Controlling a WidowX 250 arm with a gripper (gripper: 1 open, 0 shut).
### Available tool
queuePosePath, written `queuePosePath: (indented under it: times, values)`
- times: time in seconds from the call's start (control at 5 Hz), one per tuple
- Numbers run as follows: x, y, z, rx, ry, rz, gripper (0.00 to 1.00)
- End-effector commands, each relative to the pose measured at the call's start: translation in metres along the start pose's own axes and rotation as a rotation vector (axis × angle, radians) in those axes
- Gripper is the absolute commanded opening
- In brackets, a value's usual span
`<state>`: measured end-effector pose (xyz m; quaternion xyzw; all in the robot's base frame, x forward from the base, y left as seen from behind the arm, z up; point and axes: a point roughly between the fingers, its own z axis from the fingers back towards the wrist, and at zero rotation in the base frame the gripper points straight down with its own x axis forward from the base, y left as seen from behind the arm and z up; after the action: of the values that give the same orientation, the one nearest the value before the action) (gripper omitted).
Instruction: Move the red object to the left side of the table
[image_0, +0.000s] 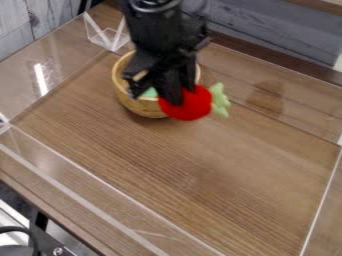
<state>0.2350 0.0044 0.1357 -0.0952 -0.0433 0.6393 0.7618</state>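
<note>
Gripper (175, 92) pointing nearly straight down, jaws pinched shut on the red object (189, 104). Toy fruit hangs off the fingers, leafy green tip (219, 100) sticking out to the right in view. It sits just right of the wooden bowl (138, 92), near the back-middle of the table (201, 190). Can't tell if it's lifted clear of the wood or brushing it; looks slightly up, imo.

Step in hand: carry toward left side. Not there yet, most of the travel left to do.

How to do it well, my read:
- keep grip firm; toy is soft, squashes, could slip if jaws ease off mid-move
- the bowl is directly in the way going left, w/ something pale green inside it (152, 90). Either lift above the rim or swing toward the front of the table first, then go left
- don't clip the bowl, it looks light and would slide
- stop short of the clear acrylic wall (40, 78) on the left edge, hard to see
- lower before letting go; round thing may roll if dropped
</note>
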Motion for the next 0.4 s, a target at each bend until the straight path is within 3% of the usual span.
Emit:
queuePosePath:
  times: [0.0, 0.2]
  values:
    - [0.026, 0.002, 0.032, -0.069, -0.003, -0.031, 0.0]
    - [0.056, 0.021, 0.043, -0.079, -0.006, -0.012, 0.0]
